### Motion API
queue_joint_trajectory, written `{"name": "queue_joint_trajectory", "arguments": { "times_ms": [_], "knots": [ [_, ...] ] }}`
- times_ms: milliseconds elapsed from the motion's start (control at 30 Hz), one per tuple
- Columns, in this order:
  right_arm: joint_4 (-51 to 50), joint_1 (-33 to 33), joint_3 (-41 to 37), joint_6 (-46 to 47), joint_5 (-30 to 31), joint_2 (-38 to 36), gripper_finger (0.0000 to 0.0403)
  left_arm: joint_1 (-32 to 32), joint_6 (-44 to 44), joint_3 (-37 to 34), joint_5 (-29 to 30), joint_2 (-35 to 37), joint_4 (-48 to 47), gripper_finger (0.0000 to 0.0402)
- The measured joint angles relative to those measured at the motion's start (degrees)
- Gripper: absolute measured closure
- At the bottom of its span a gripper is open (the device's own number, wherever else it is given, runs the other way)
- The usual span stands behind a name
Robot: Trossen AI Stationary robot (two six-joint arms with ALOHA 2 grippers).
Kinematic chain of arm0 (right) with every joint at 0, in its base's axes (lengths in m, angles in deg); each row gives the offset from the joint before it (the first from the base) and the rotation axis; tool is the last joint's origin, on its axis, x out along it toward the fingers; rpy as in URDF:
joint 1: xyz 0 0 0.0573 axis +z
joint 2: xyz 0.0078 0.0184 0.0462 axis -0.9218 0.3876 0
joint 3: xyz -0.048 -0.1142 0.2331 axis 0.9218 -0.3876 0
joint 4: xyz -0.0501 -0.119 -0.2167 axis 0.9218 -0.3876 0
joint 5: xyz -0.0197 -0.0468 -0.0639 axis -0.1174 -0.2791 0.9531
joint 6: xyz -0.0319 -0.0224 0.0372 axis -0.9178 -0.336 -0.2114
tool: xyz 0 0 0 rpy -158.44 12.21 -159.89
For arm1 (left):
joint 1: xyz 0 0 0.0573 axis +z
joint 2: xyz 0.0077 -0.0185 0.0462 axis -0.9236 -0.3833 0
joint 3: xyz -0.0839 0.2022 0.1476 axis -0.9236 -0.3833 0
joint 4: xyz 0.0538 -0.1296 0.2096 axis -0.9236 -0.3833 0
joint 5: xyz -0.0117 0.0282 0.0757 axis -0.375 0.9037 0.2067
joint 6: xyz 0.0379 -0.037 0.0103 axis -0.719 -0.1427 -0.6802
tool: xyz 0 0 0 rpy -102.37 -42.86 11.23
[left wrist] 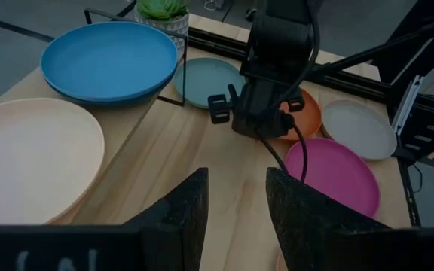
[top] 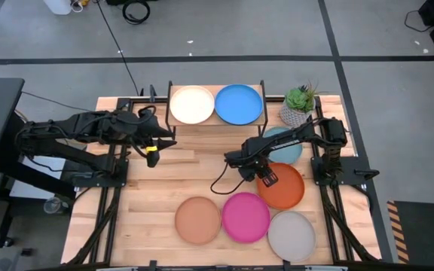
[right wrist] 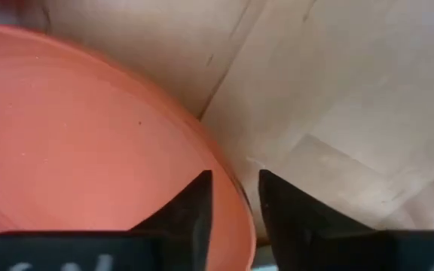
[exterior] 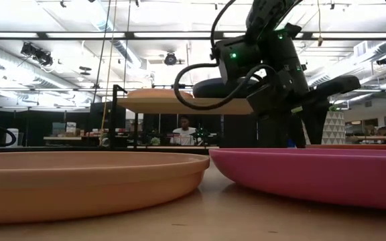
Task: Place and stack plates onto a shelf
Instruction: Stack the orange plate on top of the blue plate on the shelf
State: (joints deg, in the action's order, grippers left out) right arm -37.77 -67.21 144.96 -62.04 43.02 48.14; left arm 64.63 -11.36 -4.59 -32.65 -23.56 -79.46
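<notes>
The shelf [top: 215, 124] stands at the table's far edge. On it lie a cream-white plate [top: 192, 105] and a bright blue plate [top: 239, 103]. An orange plate [top: 283, 188], a pink plate [top: 246, 217], a peach-tan plate [top: 198, 220] and a grey plate [top: 291, 235] lie flat on the table. A pale blue plate [top: 288, 144] lies partly under the right arm. My right gripper [top: 264, 179] is closing on the orange plate's left rim. My left gripper [left wrist: 236, 199] is open and hovers left of centre, in front of the shelf. My right gripper does not yet hold the orange plate but is astride its rim [right wrist: 230, 177], on the side toward the table's left. One finger [right wrist: 194, 203] stands over the plate's inside and the other [right wrist: 277, 203] outside the rim. The fingers come from above, pointing down. The plate lies on the table.
A potted plant [top: 300, 105] stands right of the shelf at the far right corner. Bare tabletop [top: 187, 169] stretches between the two grippers and in front of the shelf. A person [exterior: 183, 127] sits in the room far behind the table.
</notes>
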Motion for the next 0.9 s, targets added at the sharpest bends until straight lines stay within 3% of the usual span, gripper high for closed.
{"name": "queue_joint_trajectory", "arguments": {
  "times_ms": [267,567,733,900],
  "knots": [
    [-1.63,-0.03,0.48,-0.75,-0.78,0.28,0.039,0.0,0.81,0.0,-0.01,0.0,-0.37,0.026],
    [-5.48,-2.5,0.91,-1.01,0.26,-4.34,0.0384,0.02,1.53,0.0,-0.02,0.0,-0.37,0.026],
    [-11.08,-5.18,3.5,-0.28,-2.71,-9.0,0.0388,0.02,1.51,0.0,-0.01,0.0,-0.37,0.026],
    [-14.77,-8.14,8.62,4.15,-4.62,-13.58,0.0368,0.02,1.48,0.0,0.07,-0.02,-0.37,0.026]
  ]
}}
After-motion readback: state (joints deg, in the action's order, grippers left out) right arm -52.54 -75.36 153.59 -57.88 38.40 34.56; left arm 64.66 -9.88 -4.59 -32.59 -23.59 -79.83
